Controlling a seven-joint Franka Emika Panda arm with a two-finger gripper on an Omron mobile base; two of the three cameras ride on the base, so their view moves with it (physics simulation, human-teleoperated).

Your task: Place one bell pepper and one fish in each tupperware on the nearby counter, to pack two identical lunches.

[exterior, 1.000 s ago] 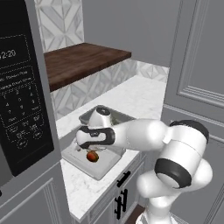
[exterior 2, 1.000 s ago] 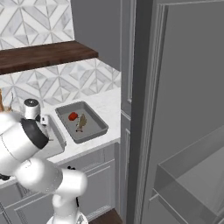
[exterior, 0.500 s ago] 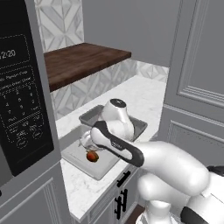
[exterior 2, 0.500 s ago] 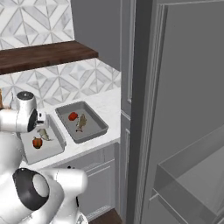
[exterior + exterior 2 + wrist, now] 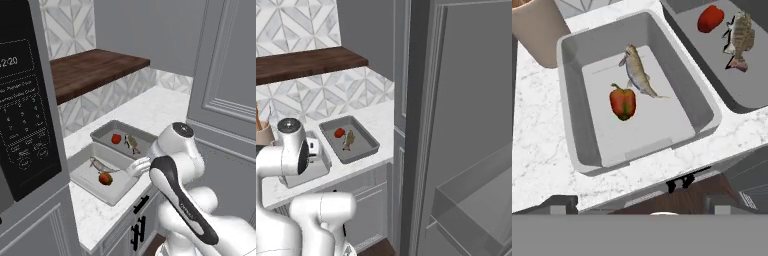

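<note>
The near tupperware [image 5: 577, 110] [image 5: 82, 167] holds a dark red bell pepper [image 5: 623, 102] [image 5: 105, 178] and a slender silver fish [image 5: 638, 74] [image 5: 101, 165]. Beside it, the far tupperware [image 5: 712, 65] [image 5: 102, 131] [image 5: 368, 145] holds a bright red bell pepper [image 5: 710, 18] [image 5: 116, 138] [image 5: 339, 132] and a stubby tan fish [image 5: 739, 37] [image 5: 132, 143] [image 5: 349, 140]. Both stand on the white marble counter [image 5: 150, 112]. My gripper [image 5: 642, 204] [image 5: 135, 169] hangs open and empty above the counter's front edge, just in front of the near tupperware.
A tan cup [image 5: 534, 30] [image 5: 261, 132] stands behind the near tupperware. A black microwave [image 5: 20, 100] is at the left and a dark wooden shelf [image 5: 95, 67] hangs over the counter's back. Grey cabinets with black handles [image 5: 140, 205] are below. The open fridge [image 5: 466, 150] is at the right.
The hand has drawn back from over the near tupperware toward the counter's front edge. The arm has swung round. The jaws have stayed open.
</note>
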